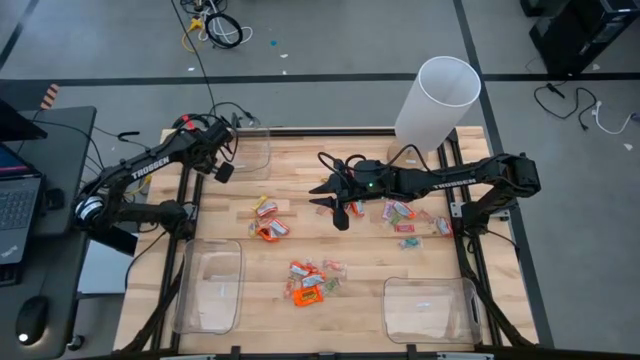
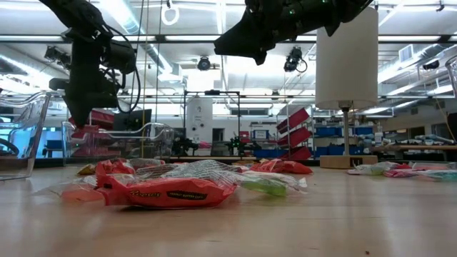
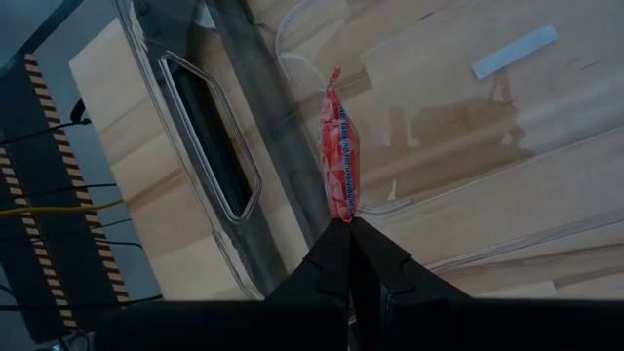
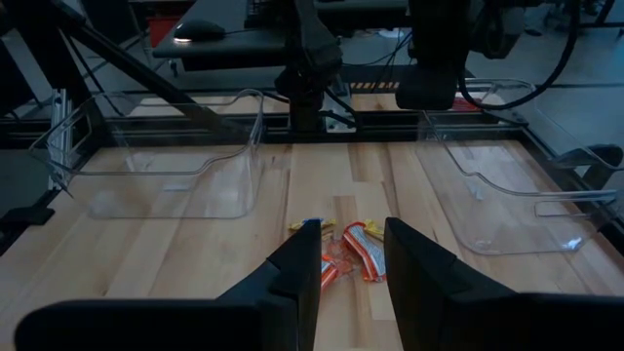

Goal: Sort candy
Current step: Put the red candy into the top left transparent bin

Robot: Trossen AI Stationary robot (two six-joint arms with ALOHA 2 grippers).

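Table [image 1: 340, 235]: wood, candy [image 1: 307, 281] scattered | left fingers [image 3: 346, 255] pinch red candy [image 3: 340, 156] | right fingers [image 4: 425, 283] apart

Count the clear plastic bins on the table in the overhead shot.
3. One bin sits at the far left corner beneath the left claw. One bin is at the near left. One bin is at the near right. None looks hidden.

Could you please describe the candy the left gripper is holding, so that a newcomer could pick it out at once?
Start at the clear bin at the table's far left corner. The left gripper, shut, hangs above it, pinching a red-orange wrapped candy by one end. It is the only sweet in the air; all the others lie on the wood.
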